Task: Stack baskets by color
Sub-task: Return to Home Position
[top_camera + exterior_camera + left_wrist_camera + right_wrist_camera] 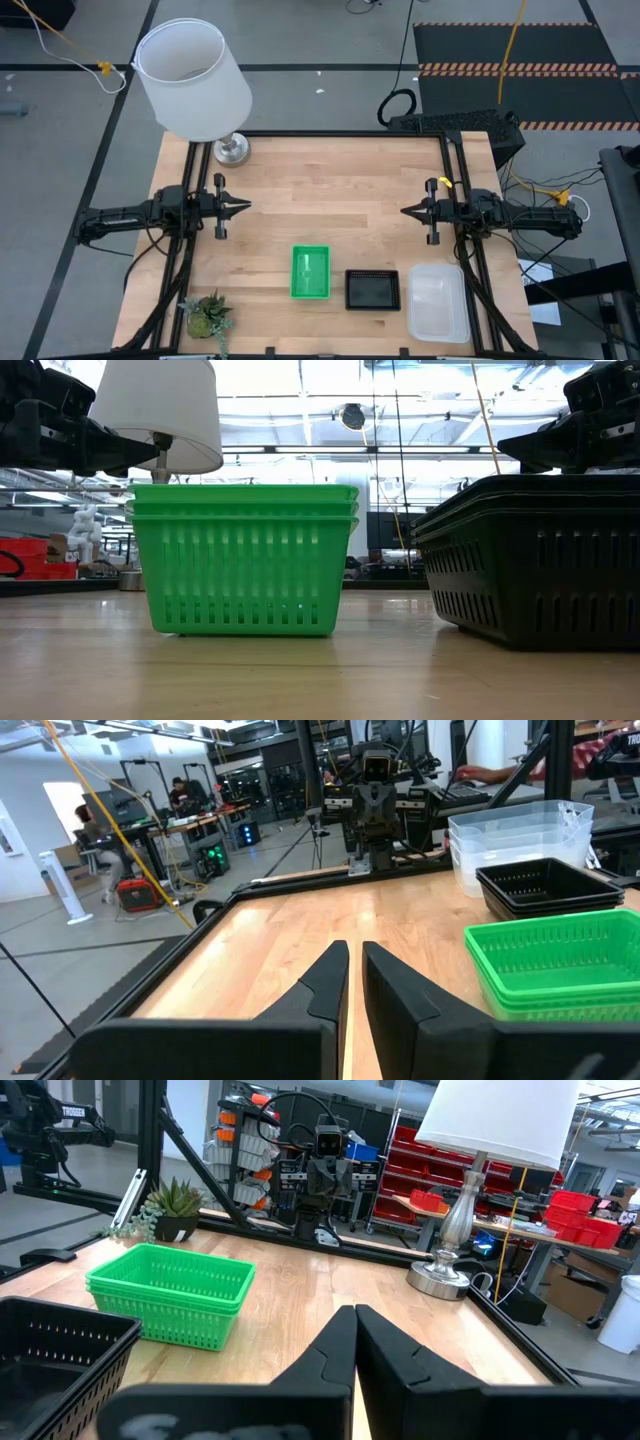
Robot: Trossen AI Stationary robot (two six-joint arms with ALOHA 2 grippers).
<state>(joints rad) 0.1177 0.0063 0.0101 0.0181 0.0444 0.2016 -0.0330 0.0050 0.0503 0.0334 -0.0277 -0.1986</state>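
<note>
Left gripper (246, 207): hangs over the left side of the table (330, 180), my fingers drawn narrow with a bare slit between them, holding nothing. My right gripper (405, 211) hangs over the right side, pinched close and likewise empty; both are well apart from the baskets.

Green stack (310, 272): stands near the front edge, about centre; the low view shows three rims nested square. Black stack (372, 290): just beside it to the right, rims layered evenly. Clear stack (437, 302): farther right, by the near right corner; the left wrist view shows layered walls, though I cannot be sure of the count.

No loose basket is in view; the lamp (195, 80) stands far left and the potted plant (208, 315) near left, both apart from the stacks.

Finding: sorting by colour appears complete; I judge only the parking of my arms is left, and that looks nearly settled.
</note>
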